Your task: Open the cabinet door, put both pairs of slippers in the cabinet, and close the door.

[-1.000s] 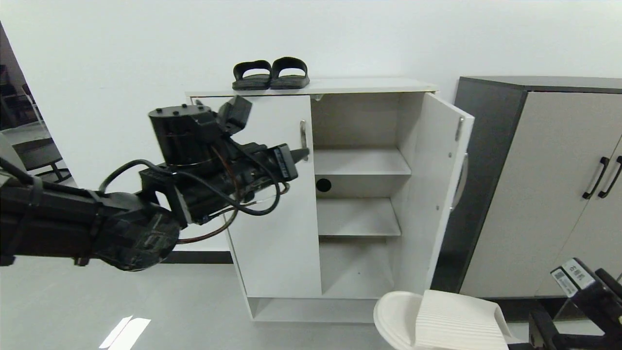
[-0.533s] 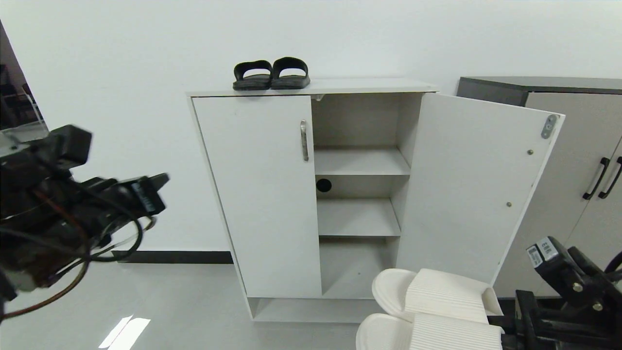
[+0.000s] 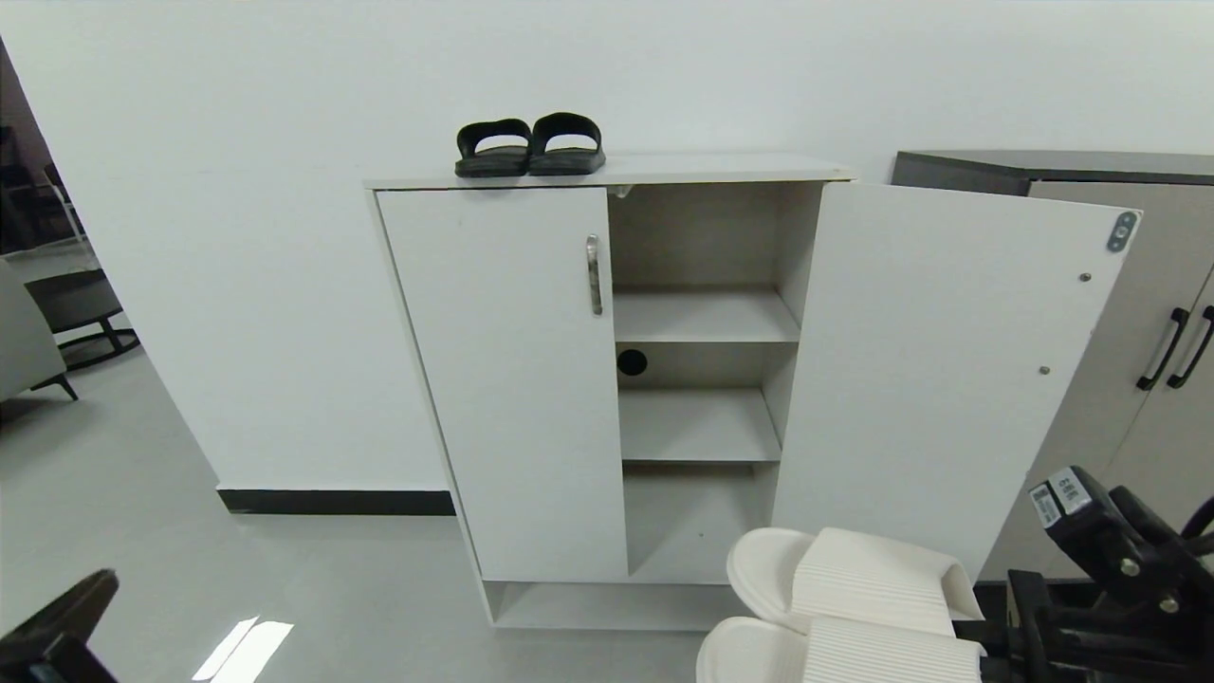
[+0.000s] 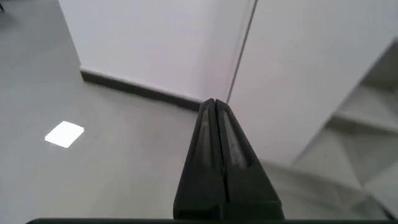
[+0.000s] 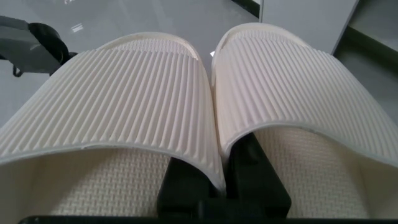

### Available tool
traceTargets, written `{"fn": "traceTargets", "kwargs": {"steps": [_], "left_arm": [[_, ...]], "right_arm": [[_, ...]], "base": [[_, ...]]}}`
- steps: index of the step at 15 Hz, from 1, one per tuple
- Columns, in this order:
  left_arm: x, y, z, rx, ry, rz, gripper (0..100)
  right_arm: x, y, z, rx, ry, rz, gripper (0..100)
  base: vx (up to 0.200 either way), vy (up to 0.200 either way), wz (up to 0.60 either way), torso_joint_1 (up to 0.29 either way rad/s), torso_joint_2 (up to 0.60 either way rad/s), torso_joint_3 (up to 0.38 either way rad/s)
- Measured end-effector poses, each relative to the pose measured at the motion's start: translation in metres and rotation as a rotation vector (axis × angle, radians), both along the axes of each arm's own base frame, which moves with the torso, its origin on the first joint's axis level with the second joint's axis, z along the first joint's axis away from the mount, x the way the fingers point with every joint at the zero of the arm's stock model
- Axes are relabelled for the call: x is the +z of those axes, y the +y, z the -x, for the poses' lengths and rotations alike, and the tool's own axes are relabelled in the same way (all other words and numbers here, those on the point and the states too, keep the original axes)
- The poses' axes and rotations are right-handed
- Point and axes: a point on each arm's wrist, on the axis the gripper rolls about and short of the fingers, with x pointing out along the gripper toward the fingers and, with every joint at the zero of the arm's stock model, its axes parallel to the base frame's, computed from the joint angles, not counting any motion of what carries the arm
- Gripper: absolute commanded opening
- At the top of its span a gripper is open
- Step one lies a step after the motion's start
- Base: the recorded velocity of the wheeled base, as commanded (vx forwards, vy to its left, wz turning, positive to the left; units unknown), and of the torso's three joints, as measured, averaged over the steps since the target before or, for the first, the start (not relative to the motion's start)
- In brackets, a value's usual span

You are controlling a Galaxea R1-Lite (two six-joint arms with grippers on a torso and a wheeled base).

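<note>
Currently the right gripper [image 5: 225, 184] is clamped on the white slippers [image 3: 854, 607]. Its fingers pinch the two adjoining inner sides together, so the pair hangs side by side, ribbed straps up and toes toward the cabinet [image 3: 607, 171]. The pair sits low, off the floor [image 3: 313, 579], in front of the cabinet's bottom right corner and just under the lower edge of the right door [image 3: 948, 379]. That door is swung wide open. The left door [image 3: 512, 379] is closed, with its handle [image 3: 593, 275] by the centre edge. The upper shelf [image 3: 707, 318] and lower shelf [image 3: 697, 427] are bare. The black slippers [image 3: 529, 144] sit on the cabinet top, toward its left end at the front edge, toes facing out. The left gripper [image 4: 214, 102] is low over the floor, left of the cabinet, with its fingers pressed fully together and nothing between them.
</note>
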Motion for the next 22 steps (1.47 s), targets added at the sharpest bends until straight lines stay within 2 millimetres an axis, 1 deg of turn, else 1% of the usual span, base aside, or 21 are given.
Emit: {"fn": "traceTargets", "kwargs": {"steps": [2,4,5,7,8,9,10,12,13,16,18,19,20,22], "left_arm": [[-0.016,-0.006,0.028,-0.027,0.044,-0.013,0],[-0.032,-0.013,0.053,-0.127,0.049,-0.041,0],[-0.040,-0.016,0.063,-0.193,0.040,-0.059,0],[-0.047,-0.017,0.074,-0.322,-0.026,-0.084,0],[-0.049,-0.017,0.078,-0.391,-0.051,-0.091,0],[-0.050,-0.016,0.080,-0.419,-0.068,-0.096,0],[-0.051,-0.016,0.082,-0.400,-0.090,-0.104,0],[-0.051,-0.014,0.085,-0.252,-0.130,-0.107,0],[-0.052,-0.014,0.086,-0.247,-0.146,-0.096,0],[-0.052,-0.017,0.088,-0.379,-0.177,-0.086,0],[-0.053,-0.015,0.089,-0.295,-0.173,-0.140,0],[-0.053,-0.015,0.089,-0.301,-0.176,-0.131,0],[-0.053,-0.016,0.089,-0.347,-0.182,-0.105,0],[-0.053,-0.017,0.089,-0.372,-0.186,-0.091,0]], "right_arm": [[0.000,0.000,0.000,0.000,0.000,0.000,0],[-0.001,0.000,0.000,0.001,0.000,0.002,0],[-0.001,0.000,0.000,0.001,0.002,0.004,0],[-0.002,-0.001,0.001,0.002,0.005,0.007,0],[-0.002,-0.001,0.001,0.002,0.005,0.008,0],[-0.003,-0.001,0.001,0.002,0.005,0.008,0],[-0.003,-0.001,0.001,0.001,0.006,0.009,0],[-0.003,-0.001,0.001,0.002,0.006,0.009,0],[-0.003,-0.001,0.001,0.003,0.006,0.009,0],[-0.005,-0.002,0.002,0.008,0.011,0.011,0],[-0.006,-0.002,0.002,0.008,0.019,0.013,0],[-0.007,-0.001,0.002,0.007,0.025,0.016,0],[-0.008,0.000,0.001,0.008,0.032,0.020,0],[-0.014,0.008,-0.003,0.003,0.046,0.037,0]], "base": [[0.000,0.000,0.00,0.000,0.00,0.000],[0.000,0.000,0.00,0.000,0.00,0.000],[0.000,0.000,0.00,0.000,0.00,0.000],[0.000,0.000,0.00,0.000,0.00,0.000],[0.000,0.000,0.00,0.000,0.00,0.000],[0.000,0.000,0.00,0.000,0.00,0.000],[0.000,0.000,0.00,0.000,0.00,0.000],[0.000,0.000,0.00,0.000,0.00,0.000],[0.000,0.000,0.00,0.000,0.00,0.000],[0.000,0.000,0.00,0.000,0.00,0.000],[0.000,0.000,0.00,0.000,0.00,0.000],[0.000,0.000,0.00,0.000,0.00,0.000],[0.000,0.000,0.00,0.000,0.00,0.000],[0.000,0.000,0.00,0.000,0.00,0.000]]}}
